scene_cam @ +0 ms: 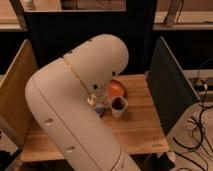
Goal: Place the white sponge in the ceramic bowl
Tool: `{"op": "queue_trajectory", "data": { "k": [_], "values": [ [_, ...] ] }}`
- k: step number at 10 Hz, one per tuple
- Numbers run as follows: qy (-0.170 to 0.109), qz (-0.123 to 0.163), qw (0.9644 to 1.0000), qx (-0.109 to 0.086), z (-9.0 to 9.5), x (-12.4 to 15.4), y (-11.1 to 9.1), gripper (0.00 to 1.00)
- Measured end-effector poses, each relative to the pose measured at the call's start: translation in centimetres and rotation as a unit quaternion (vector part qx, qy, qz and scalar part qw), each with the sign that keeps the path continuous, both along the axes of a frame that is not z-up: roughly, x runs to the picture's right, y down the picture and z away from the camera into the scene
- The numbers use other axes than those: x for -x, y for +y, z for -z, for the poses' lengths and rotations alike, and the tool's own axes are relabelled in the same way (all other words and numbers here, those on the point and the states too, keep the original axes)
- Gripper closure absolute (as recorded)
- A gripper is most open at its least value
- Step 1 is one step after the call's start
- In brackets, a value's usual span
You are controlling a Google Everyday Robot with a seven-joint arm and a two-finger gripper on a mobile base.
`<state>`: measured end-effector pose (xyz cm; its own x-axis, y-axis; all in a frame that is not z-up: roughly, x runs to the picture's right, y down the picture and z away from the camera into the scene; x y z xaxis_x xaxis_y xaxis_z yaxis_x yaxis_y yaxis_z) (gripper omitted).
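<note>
In the camera view, the wooden table [142, 127] is largely covered by the white arm [70, 120]. The gripper [101, 111] is mostly hidden beneath the arm, just left of the white cup [119, 106]; whether it is open or closed cannot be told. The ceramic bowl [116, 90] is seen just behind the cup. The white sponge cannot be made out.

- Dim, warm light fr above; darker twd the back.
- Soft sheen on arm [75, 100] upper shell; surface [142, 131] mid-lit.
- Hand [102, 111] in arm's shadow, just left of cup [118, 106].

Hand [101, 111] beside cup [118, 106], bowl [115, 89] behind
</note>
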<state>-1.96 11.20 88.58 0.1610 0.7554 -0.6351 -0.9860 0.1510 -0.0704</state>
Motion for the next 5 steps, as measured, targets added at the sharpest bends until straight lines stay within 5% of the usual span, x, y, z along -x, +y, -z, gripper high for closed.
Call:
{"op": "queue_trajectory", "data": {
  "k": [5],
  "values": [
    [-0.010,0.006,0.9989,0.045,-0.5,1.3,3.5,0.38]
  ]
}}
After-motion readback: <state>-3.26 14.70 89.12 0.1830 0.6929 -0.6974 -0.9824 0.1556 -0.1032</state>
